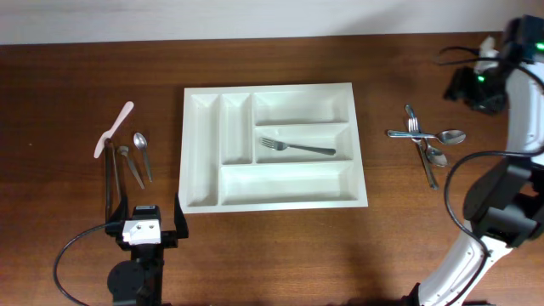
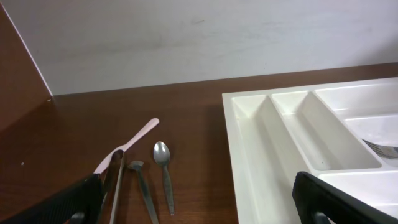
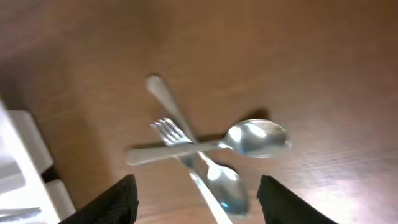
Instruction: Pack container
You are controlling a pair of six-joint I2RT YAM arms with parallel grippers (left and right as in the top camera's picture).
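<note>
- Overhead: the container [image 1: 289,183], a white five-compartment tray, lay flat at the middle of the bench [image 1: 85,51], with its long compartment on the side nearest the arms.
- A single fork [image 1: 297,147] lay in the lower of the two medium compartments.
- Left of the container and well apart from it, a pink utensil [image 1: 114,130], a small spoon [image 1: 142,153], a grey utensil [image 1: 130,166] and a long dark utensil [image 1: 109,183] lay loose on the bench.
- The left hand [image 1: 145,212] sat near the container's near-left corner, its fingers spread wide and holding nothing.
- To the right of the container lay a pile of cutlery [image 1: 425,140]; the right arm [image 1: 518,127] stood along the right edge.
- Left wrist: the left hand's dark fingers showed at both lower corners, as far apart as they go, with nothing between them.
- The container's left part, with both narrow compartments, filled the right half of the view, and the fork's end showed at the right edge.
- The four loose utensils lay on the bench to the left.
- Right wrist: the view was blurred. The right hand [image 3: 198,202] hung above the pile, fingers apart and empty.
- In the pile, a top spoon [image 3: 258,137] lay across the other pieces.
- A corner of the container showed at the left edge.
</note>
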